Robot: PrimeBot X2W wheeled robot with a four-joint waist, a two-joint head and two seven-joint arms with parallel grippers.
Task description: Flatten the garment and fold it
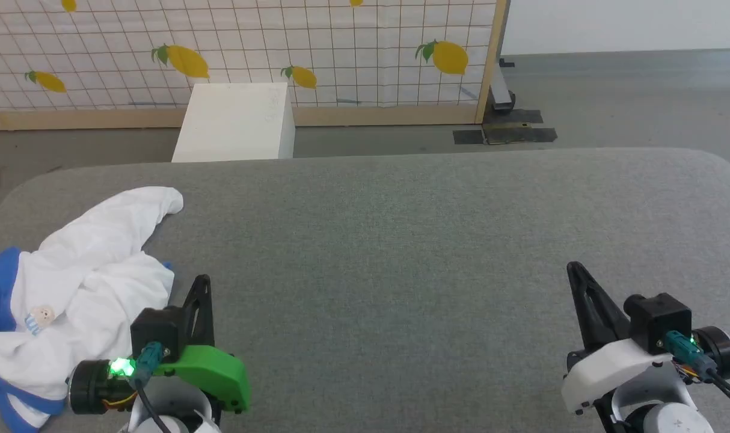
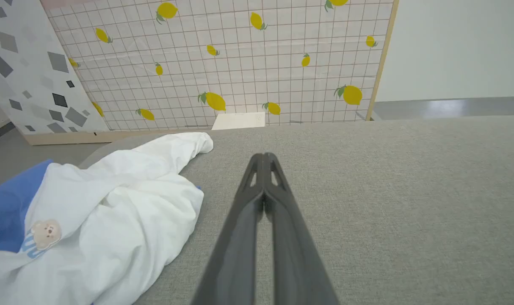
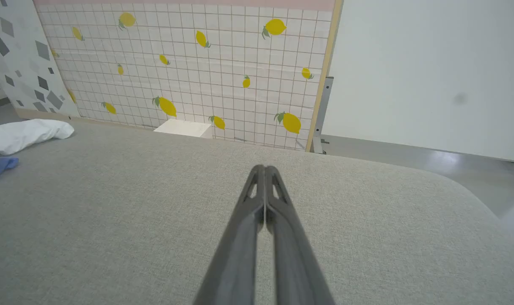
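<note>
The garment lies crumpled at the left end of the grey padded table, white body up, blue sleeve parts at its left and lower edges, a small cartoon bear patch on the chest. The left wrist view shows the garment left of the fingers, and its far tip appears at the left of the right wrist view. My left gripper hovers just right of the shirt, shut, holding nothing. My right gripper is over bare table at the lower right, shut and empty too.
A white box stands on the floor beyond the table's far edge, before a lemon-print grid panel. Grey floor and a dark metal foot lie at the back right. The table's corners are rounded.
</note>
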